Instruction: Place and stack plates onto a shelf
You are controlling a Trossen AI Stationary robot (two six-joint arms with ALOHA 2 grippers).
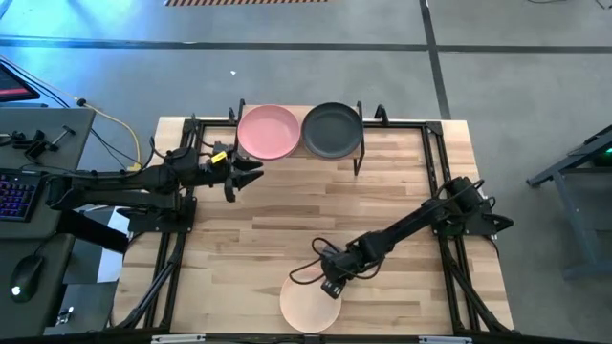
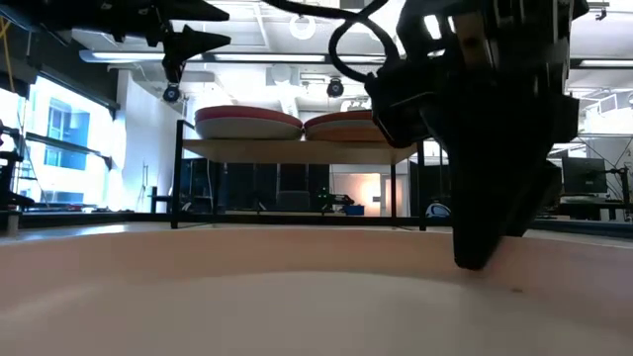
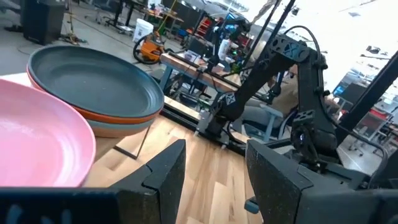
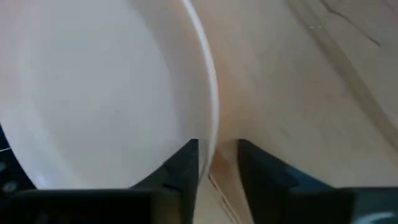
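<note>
A cream-peach plate [image 1: 309,304] lies flat on the table at its near edge. My right gripper [image 4: 217,168] slants down over the plate's far rim. It is open, with one finger inside the rim and one outside. The shelf [image 2: 297,148] stands at the table's far edge and bears two stacks of plates. A pink plate [image 1: 268,131] tops the left stack. A dark plate [image 1: 332,129] tops the right stack, over an orange plate [image 3: 124,118]. My left gripper [image 3: 214,180] hovers open and level, just left of the shelf's near side. My right gripper has the cream-peach plate's far rim [image 4: 211,124] between its fingers, which come from above and slant down. A gap shows beside the outer finger [image 4: 261,174]. Whether the inner finger [image 4: 183,168] touches the rim I cannot tell. The plate lies flat on the table.
Bare wood lies between the shelf and the near plate. A black metal frame [image 1: 435,143] runs along the table's edges. A desk with a keyboard [image 1: 14,191] and a mouse stands off the table's left side.
</note>
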